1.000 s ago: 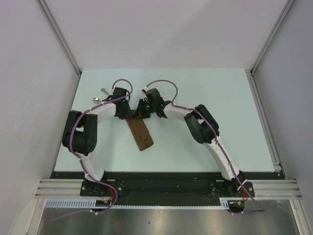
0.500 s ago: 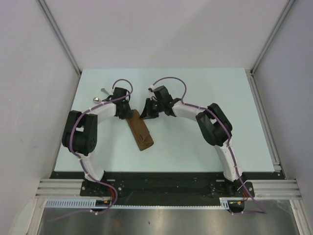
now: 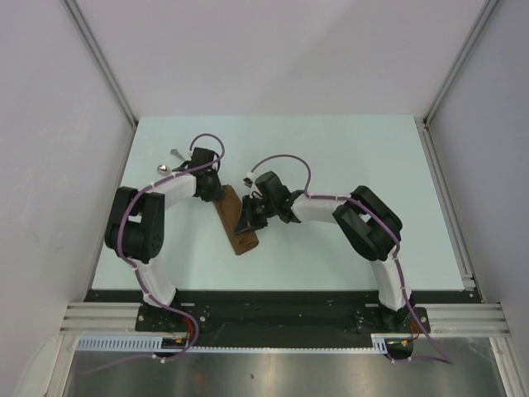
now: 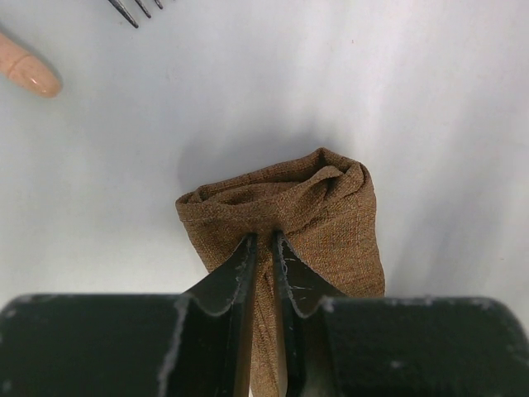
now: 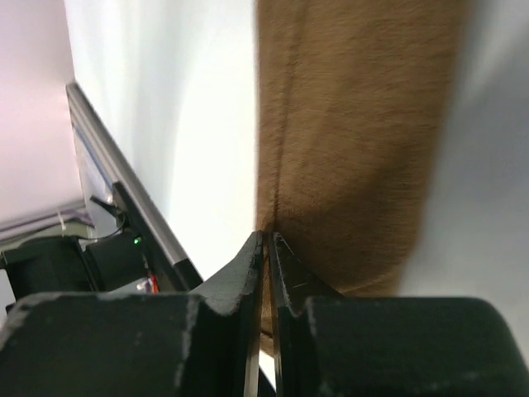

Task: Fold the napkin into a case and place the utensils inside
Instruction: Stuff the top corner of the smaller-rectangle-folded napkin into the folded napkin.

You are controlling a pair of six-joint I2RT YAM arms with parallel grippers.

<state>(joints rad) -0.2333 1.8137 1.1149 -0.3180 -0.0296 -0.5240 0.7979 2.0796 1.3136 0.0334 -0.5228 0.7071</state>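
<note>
The napkin [image 3: 237,225] lies folded as a narrow brown strip, the case, slanting across the table's middle. My left gripper [image 3: 213,190] is shut on its bunched far end [image 4: 281,198], with cloth pinched between the fingertips [image 4: 241,265]. My right gripper [image 3: 245,220] sits over the strip's middle, jaws shut, tips at the long edge of the cloth [image 5: 355,141]. The utensils [image 3: 176,153] lie just beyond the far end. The left wrist view shows the fork's tines [image 4: 136,8] and the spoon's pale orange handle [image 4: 29,72].
The pale table [image 3: 347,149] is bounded by grey walls with metal rails at left and right. A dark strip and the arm bases run along the near edge [image 3: 273,310]. The left arm's elbow [image 3: 132,223] stands near the table's left edge.
My right gripper has left the strip's far end, swung out to the right, then come down toward me onto the strip's middle. The left gripper has kept its hold in place.
</note>
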